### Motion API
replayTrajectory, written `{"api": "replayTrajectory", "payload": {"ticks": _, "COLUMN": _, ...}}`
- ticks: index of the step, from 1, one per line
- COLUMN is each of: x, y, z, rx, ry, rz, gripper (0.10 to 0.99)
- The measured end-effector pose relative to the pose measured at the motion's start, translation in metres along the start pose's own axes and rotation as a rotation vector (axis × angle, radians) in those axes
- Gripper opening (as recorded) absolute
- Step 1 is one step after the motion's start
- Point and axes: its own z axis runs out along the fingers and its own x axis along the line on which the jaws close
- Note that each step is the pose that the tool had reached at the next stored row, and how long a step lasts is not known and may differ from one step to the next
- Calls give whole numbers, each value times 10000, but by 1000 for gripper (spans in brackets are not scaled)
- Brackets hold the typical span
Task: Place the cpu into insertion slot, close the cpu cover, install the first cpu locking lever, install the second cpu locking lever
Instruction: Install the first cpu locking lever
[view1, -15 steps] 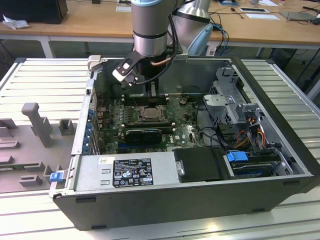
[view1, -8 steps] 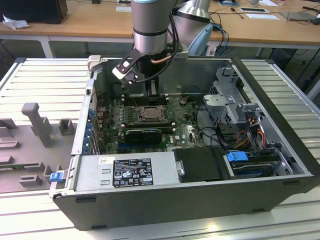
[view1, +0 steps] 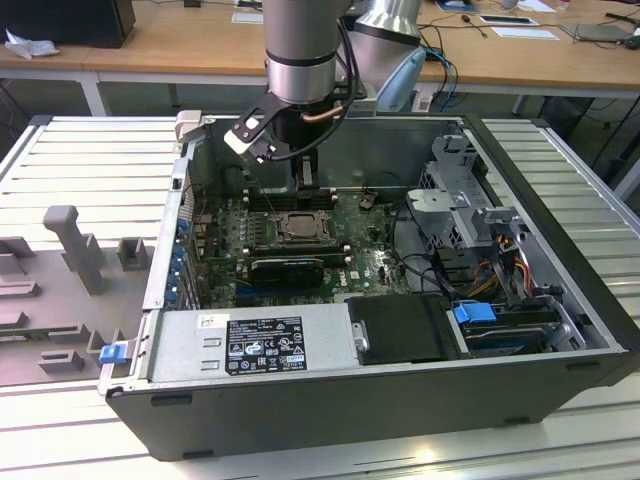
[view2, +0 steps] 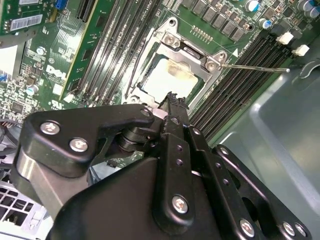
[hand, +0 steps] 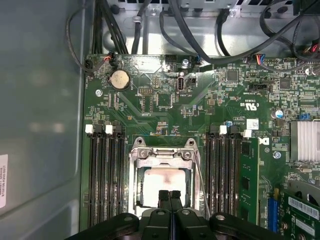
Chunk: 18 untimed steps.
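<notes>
Gripper (hand: 170, 196) – fingers pressed tight together, nothing held. Cpu (hand: 161, 182) seated in insertion slot (hand: 132, 190) of green motherboard (hand: 150, 100). Its pale top shows through window of cpu cover (hand: 161, 156), which lies flat over it. Fingertips (hand: 164, 197) hang directly over cpu's edge, at cover rim – contact cannot be judged. Thin lever rod (view2: 255, 68) angles out from socket corner over memory slots (view2: 252, 52). Exterior view: gripper low inside open computer case (view1: 380, 400).

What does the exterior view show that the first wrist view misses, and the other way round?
Exterior view: the arm, the power supply and a desk behind the case. First wrist view: a coin battery and a thin lever beside the cover. Both: the green motherboard and the shut gripper over the covered cpu.
</notes>
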Motion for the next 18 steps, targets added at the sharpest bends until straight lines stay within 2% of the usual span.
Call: {"api": "replayTrajectory", "payload": {"ticks": 18, "x": 4, "y": 13, "z": -201, "rx": 0, "ry": 0, "rz": 1, "gripper": 106}}
